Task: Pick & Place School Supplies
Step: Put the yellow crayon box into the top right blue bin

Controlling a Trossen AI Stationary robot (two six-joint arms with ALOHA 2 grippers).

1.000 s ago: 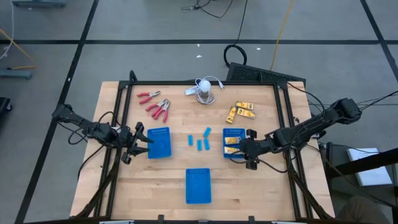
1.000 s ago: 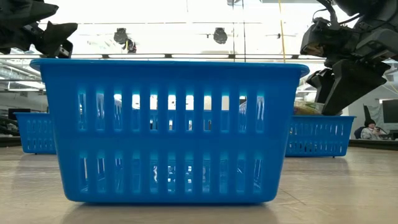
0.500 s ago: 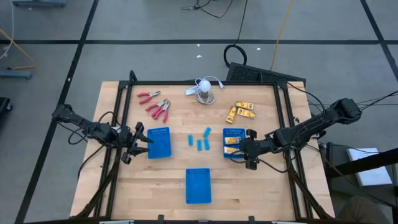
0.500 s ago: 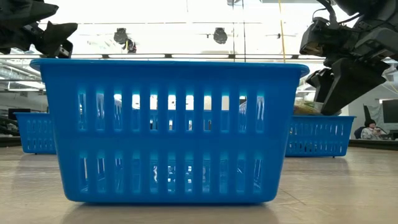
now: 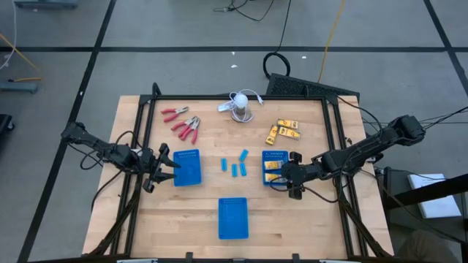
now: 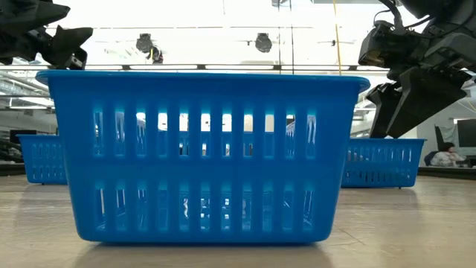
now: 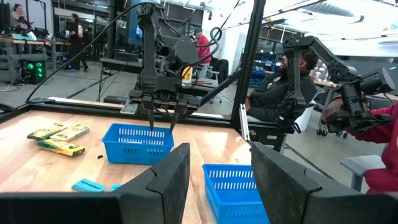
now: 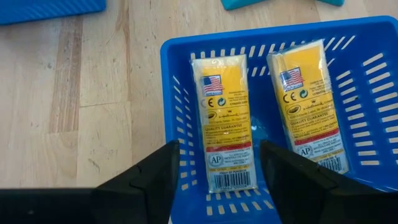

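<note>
Two yellow-orange boxes lie flat in the right blue tray. My right gripper hovers open above that tray's near-side rim, one box below the gap between its fingers. More yellow boxes lie on the table beyond the tray. Light-blue blocks rest mid-table. Red-handled pliers lie at the far left. My left gripper waits open beside the left tray.
A third blue tray sits near the table's near edge and fills the low view. A white round object with a cable stands at the far edge. People sit beyond the table. Bare wood lies between the trays.
In the low view my right gripper's fingers have opened wider over the right tray. Nothing else has moved.
</note>
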